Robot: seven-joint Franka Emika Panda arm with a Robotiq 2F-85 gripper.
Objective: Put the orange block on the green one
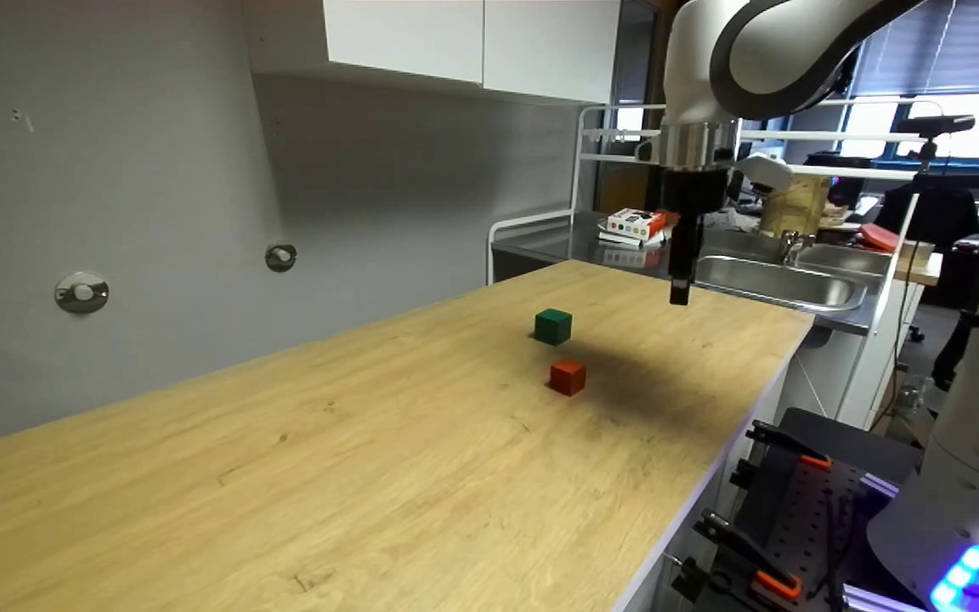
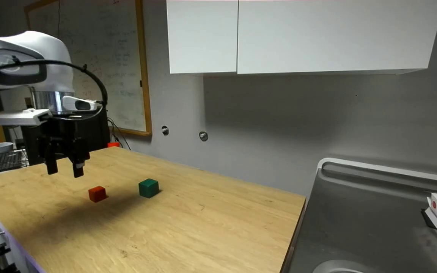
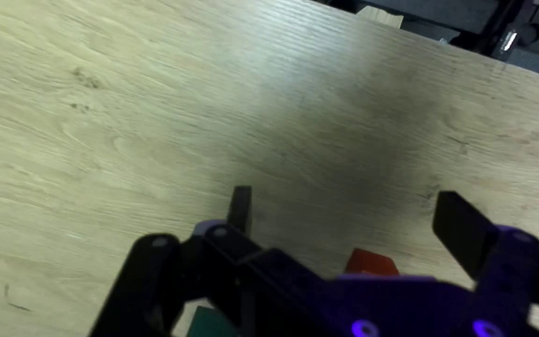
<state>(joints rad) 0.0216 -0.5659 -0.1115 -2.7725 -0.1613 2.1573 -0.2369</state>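
Pincer (image 2: 65, 171) spread, the orange block (image 2: 97, 194), evenly cubic, sits near the green one (image 2: 148, 188), cornerwise in both exterior views.

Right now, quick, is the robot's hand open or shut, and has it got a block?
Hand: open, holding nothing; orange block and green block both sit on the table.
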